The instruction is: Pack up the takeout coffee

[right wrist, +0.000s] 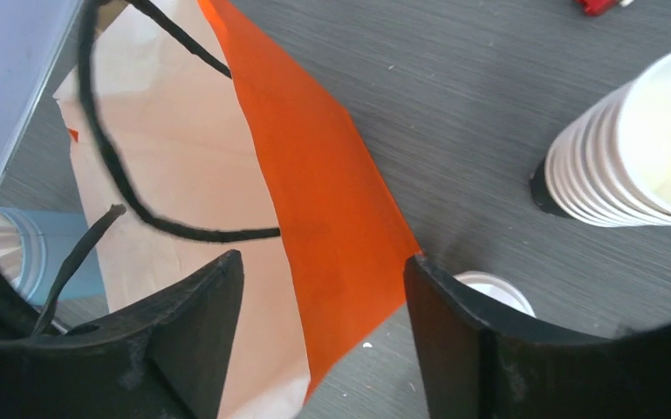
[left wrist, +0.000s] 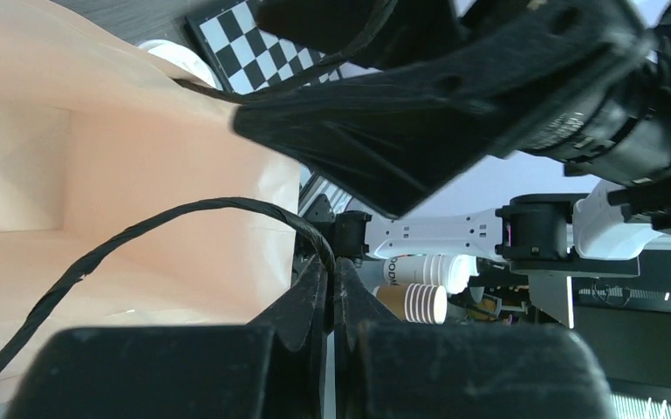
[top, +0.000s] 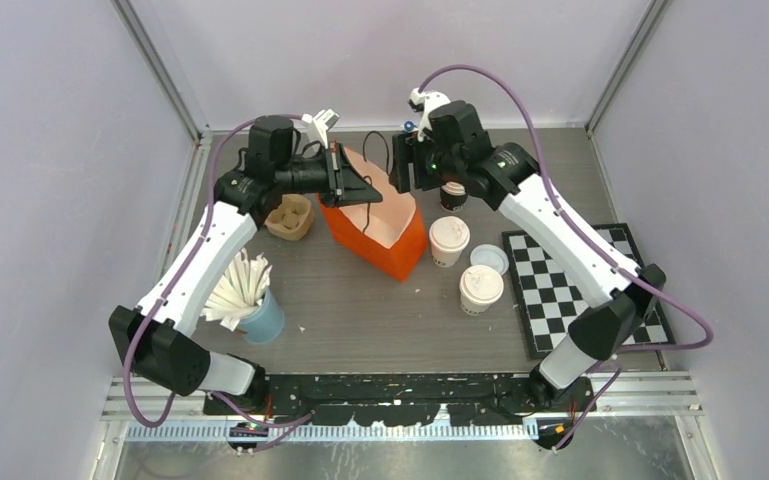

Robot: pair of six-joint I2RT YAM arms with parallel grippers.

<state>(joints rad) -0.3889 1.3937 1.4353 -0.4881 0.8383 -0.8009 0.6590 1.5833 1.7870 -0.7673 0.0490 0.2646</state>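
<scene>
Blue catches my eye first, at the lower left of the overhead view: a blue cup (top: 263, 318) stuffed with white paper sticks (top: 238, 290), and above it a brown pulp tray (top: 290, 217). Next along, the left gripper (left wrist: 333, 275) has its fingers pressed together on the black cord handle (left wrist: 183, 214) of the orange bag (top: 392, 252). The bag stands mid-worktop (top: 360, 320) with its pale mouth open upward. At its right rim hangs the right gripper (right wrist: 318, 292), fingers apart, one over the pale lining and one outside the orange wall, gripping nothing. Just right of that stands the stack of lidless cups (top: 452, 193). The takeout coffee sits outside the bag: one lidded cup (top: 449, 240) just beside its right side and a second lidded cup (top: 481, 289) lower down. A loose lid (top: 490, 258) lies between them, near the checkerboard (top: 570, 290).

To my mind the step is spreading the bag's mouth. Done well, the right fingers pinch only the paper wall, clear of the other cord loop (right wrist: 166, 229). They then draw it gently rightward against the left's hold, without tipping the bag or nudging the nearby cup.
</scene>
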